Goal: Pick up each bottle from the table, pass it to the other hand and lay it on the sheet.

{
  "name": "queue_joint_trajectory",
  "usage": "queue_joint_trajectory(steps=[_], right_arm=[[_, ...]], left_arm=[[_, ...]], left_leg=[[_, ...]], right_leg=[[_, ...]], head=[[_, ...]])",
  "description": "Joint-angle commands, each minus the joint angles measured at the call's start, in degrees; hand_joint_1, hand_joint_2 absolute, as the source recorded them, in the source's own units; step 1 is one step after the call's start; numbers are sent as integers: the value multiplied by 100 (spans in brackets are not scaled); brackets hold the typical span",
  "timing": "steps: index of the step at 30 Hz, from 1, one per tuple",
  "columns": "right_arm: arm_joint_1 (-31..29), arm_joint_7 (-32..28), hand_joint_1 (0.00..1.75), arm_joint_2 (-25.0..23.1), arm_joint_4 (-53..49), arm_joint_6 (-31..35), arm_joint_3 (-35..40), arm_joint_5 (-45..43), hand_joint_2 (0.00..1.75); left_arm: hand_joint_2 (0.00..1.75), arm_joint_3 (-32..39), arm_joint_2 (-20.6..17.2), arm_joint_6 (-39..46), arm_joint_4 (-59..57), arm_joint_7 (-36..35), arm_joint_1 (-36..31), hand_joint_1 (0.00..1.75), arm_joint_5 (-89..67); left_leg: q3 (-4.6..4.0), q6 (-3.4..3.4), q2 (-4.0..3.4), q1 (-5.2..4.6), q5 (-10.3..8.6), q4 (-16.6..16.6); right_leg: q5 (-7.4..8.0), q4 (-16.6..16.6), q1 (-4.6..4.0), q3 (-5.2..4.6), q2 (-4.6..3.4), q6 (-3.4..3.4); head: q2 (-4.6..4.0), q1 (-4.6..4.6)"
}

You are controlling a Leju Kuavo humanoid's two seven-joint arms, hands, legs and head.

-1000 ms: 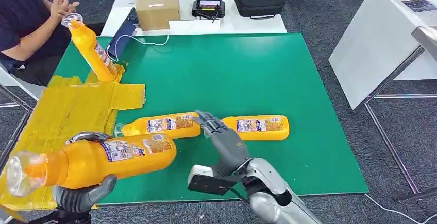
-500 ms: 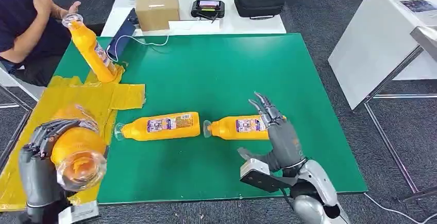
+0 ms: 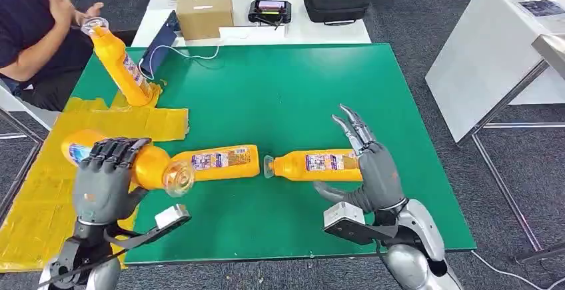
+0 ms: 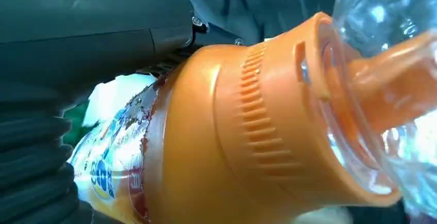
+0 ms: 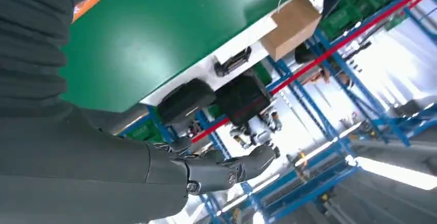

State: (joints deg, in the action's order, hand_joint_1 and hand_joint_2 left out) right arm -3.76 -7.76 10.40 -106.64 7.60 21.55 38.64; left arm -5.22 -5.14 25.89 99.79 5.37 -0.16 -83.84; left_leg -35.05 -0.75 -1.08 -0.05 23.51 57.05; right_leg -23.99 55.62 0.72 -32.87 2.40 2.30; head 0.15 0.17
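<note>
Orange bottle (image 3: 143,165) is clamped in the left hand (image 3: 106,180) above the yellow sheet (image 3: 46,170), long axis crosswise, cap toward the right; right hand (image 3: 370,167) is spread open beside another bottle (image 3: 313,165).

— Where is the left hand (image 3: 106,182)?
— Lower left of the head view, palm down, dark fingers (image 3: 114,151) wrapped over an orange bottle (image 3: 148,167).

— And the right hand (image 3: 370,167)?
— Lower right, raised on its silver arm (image 3: 410,250), fingers spread and pointing up-frame, holding nothing; whether its palm touches anything is hard to tell.
</note>
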Motion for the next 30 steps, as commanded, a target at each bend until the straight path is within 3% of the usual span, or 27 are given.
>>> queue_joint_trajectory(steps=[1, 5, 10, 14, 19, 25, 26, 27, 28, 30], right_arm=[[-935, 158, 0, -128, 924, -210, 788, -44, 175], [-1031, 194, 0, -127, 992, -221, 830, -97, 175], [-1188, 250, 0, -169, 1214, -233, 932, -256, 175], [-1211, 269, 0, -137, 1298, -223, 950, -272, 175], [-1207, 269, 0, -129, 1297, -222, 947, -272, 175], [-1285, 337, 0, -126, 1473, -272, 1038, -309, 175], [-1332, 353, 0, -120, 1538, -324, 1077, -363, 175], [-1367, 353, 0, -112, 1600, -315, 1110, -365, 175], [-1413, 350, 0, -97, 1653, -309, 1131, -368, 175], [-1470, 359, 0, -103, 1720, -311, 1128, -383, 175]], left_arm=[[175, 245, -1253, -944, -3131, 149, -1373, 175, 812], [175, 309, -1308, -1205, -3339, 224, -1471, 175, 1059], [175, 304, -1728, -1770, -3940, 515, -1436, 175, 1735], [175, 393, -1761, -1885, -3884, 748, -1298, 175, 2175], [175, 378, -1748, -1884, -3847, 746, -1306, 175, 2172], [175, 814, -1627, -3125, -2948, 1648, -699, 175, 4448], [0, 839, -1660, -3454, -2768, 1689, -549, 175, 4828], [0, 862, -1700, -3850, -2557, 1673, -385, 14, 5283], [0, 906, -1716, -4048, -2390, 1797, -249, 0, 5613], [0, 962, -1746, -4152, -2265, 1815, -140, 0, 5817]], left_leg=[[30, 12, -14, 3, -2, -15], [19, 15, -10, 8, -4, -7], [15, 14, -12, 14, -2, -6], [32, 18, -22, 15, 6, -8], [12, 14, 3, 13, -2, -5], [21, 14, -11, 13, 6, -6], [19, 14, -12, 14, 7, -3], [17, 13, -13, 13, 5, -5], [7, 11, -12, 9, -1, -6], [13, 12, -22, 9, 4, -5]], right_leg=[[7, -6, -1, 21, -34, -10], [3, 2, -6, 11, -25, -7], [2, 3, -8, 12, -29, -6], [-2, 0, -8, 26, -53, -11], [-3, 3, -7, 11, -19, -8], [-4, 0, -7, 20, -36, -8], [-4, 1, -8, 19, -39, -9], [-2, 1, -7, 17, -36, -7], [2, 2, -5, 7, -25, -4], [2, 2, -4, 12, -38, -4]], head=[[0, -2], [0, -2], [0, 0], [0, 0], [0, 0], [0, -2], [0, 0], [0, -4], [0, 0], [0, -4]])
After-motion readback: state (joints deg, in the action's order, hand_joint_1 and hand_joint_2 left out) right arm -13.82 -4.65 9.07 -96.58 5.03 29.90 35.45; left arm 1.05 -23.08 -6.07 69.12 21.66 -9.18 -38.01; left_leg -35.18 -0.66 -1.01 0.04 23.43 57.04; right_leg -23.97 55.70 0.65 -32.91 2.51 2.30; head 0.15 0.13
